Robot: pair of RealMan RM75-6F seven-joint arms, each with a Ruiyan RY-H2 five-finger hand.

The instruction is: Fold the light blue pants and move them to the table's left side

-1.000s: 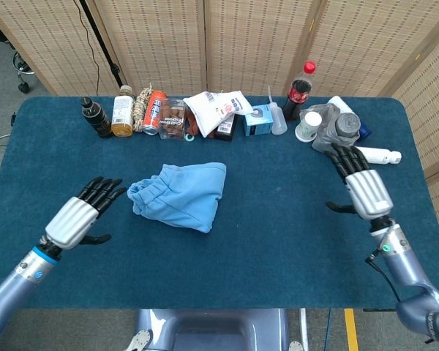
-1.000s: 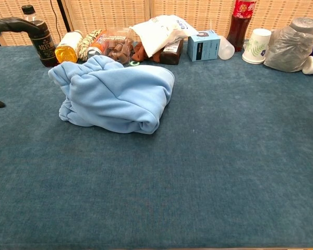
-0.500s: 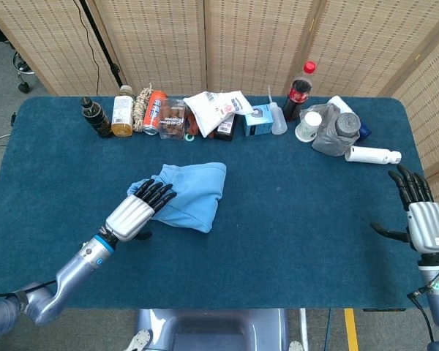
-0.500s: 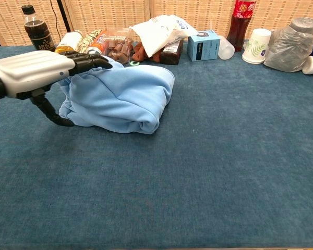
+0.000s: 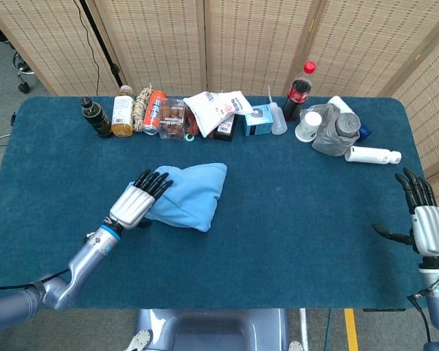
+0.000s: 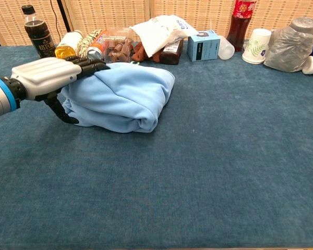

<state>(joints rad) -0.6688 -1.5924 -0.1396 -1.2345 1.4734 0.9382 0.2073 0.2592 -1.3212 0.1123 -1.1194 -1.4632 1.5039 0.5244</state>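
Note:
The light blue pants point(image 5: 192, 194) lie bunched in a rough fold left of the table's middle, and they also fill the upper left of the chest view point(image 6: 126, 95). My left hand point(image 5: 137, 201) rests on the bundle's left end. Its fingers point(image 6: 86, 64) lie stretched over the top and its thumb point(image 6: 62, 113) hangs against the lower left edge. The cloth under the palm is hidden. My right hand point(image 5: 425, 221) hovers with fingers spread and nothing in it at the table's right edge, far from the pants, and shows only in the head view.
Along the back edge stand a dark bottle point(image 5: 95, 117), a yellow bottle point(image 5: 122, 111), a can point(image 5: 155, 112), snack packets point(image 5: 218, 110), a blue box point(image 5: 257, 119), a cola bottle point(image 5: 300, 89), a paper cup point(image 5: 308, 124), a grey bagged bundle point(image 5: 336, 130) and a white tube point(image 5: 373, 154).
My left hand has come in from the left onto the pants' left end and pressed further over it. My right hand drew back from the back-right items to the right edge.

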